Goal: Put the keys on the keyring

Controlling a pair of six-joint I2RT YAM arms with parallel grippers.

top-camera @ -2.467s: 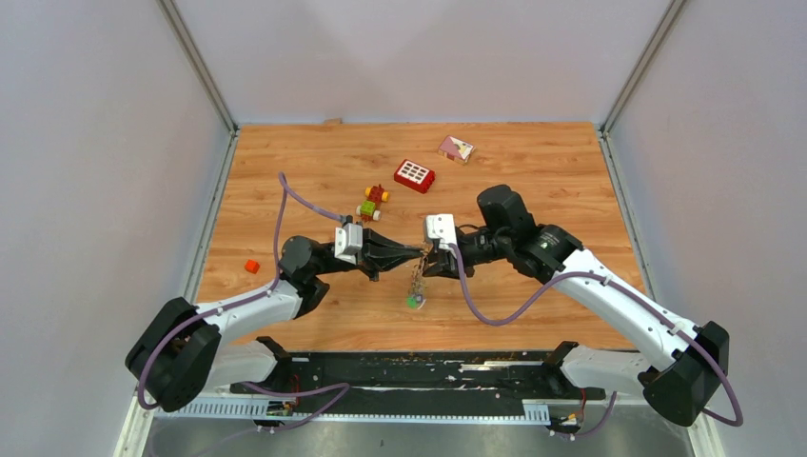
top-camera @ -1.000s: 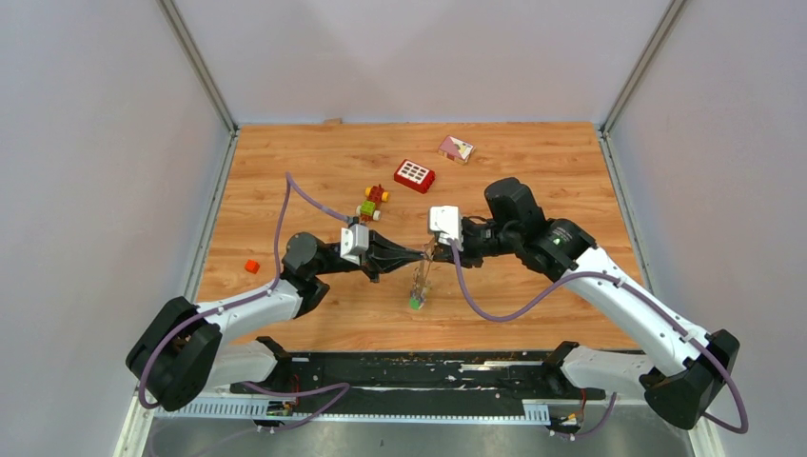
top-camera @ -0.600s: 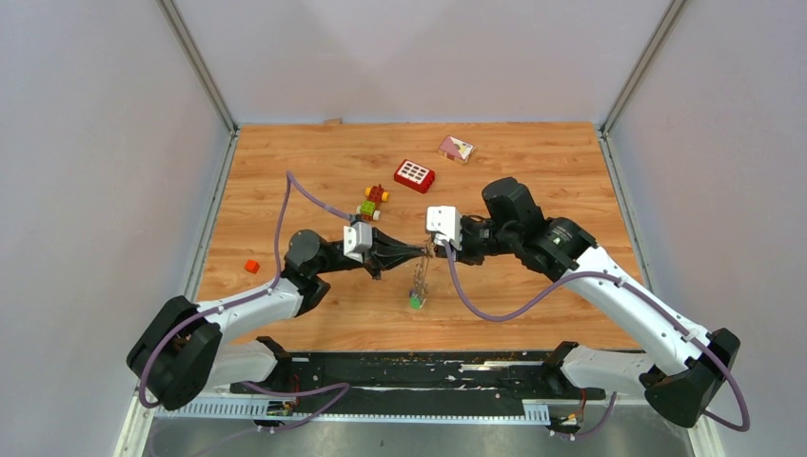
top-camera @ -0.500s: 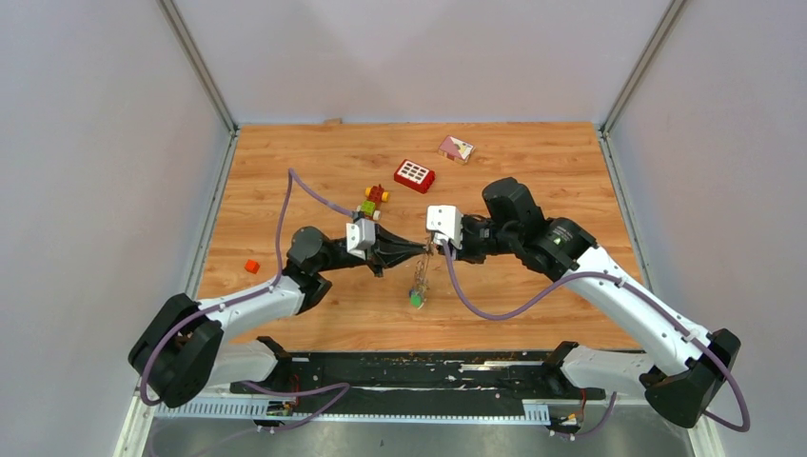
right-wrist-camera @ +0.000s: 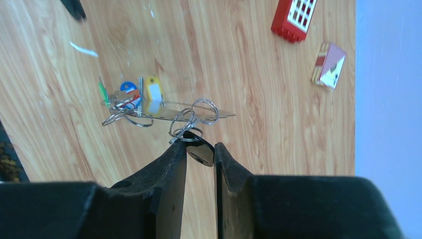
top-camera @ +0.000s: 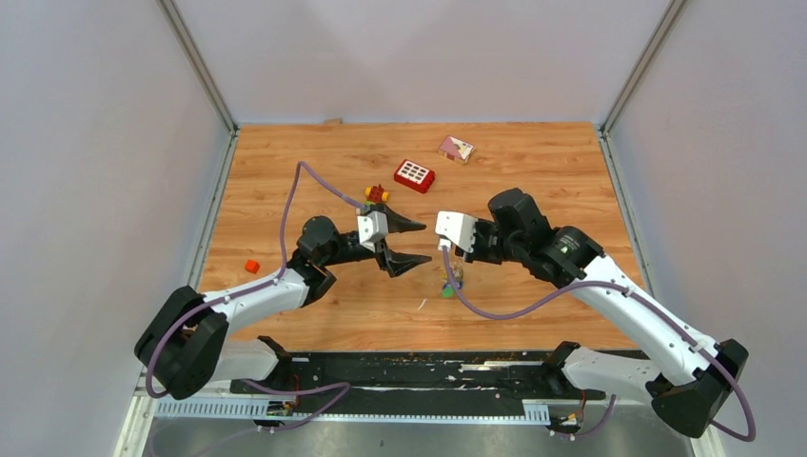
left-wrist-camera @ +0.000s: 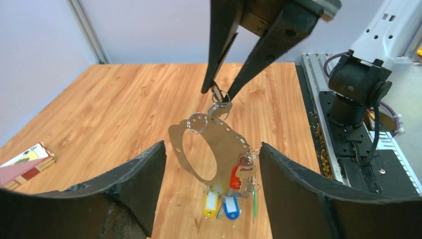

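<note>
The keys (left-wrist-camera: 230,196) carry red, yellow, blue and green tags under a silver-grey keyring (left-wrist-camera: 226,144), above an orange-brown wood-grain bench (top-camera: 533,152) holding a red brick (top-camera: 415,175) gridded with white squares and a red cube (top-camera: 251,266).

Keyring (left-wrist-camera: 226,142): thin grey metal hoop w/ small holes along band, hangs upright over table, small metal tab on split rings at top pinched in right jaws. Keys (left-wrist-camera: 211,202): tiny, red/yellow/blue/green tags, bunched on small rings at hoop's bottom, dangling; table contact unclear.
</note>
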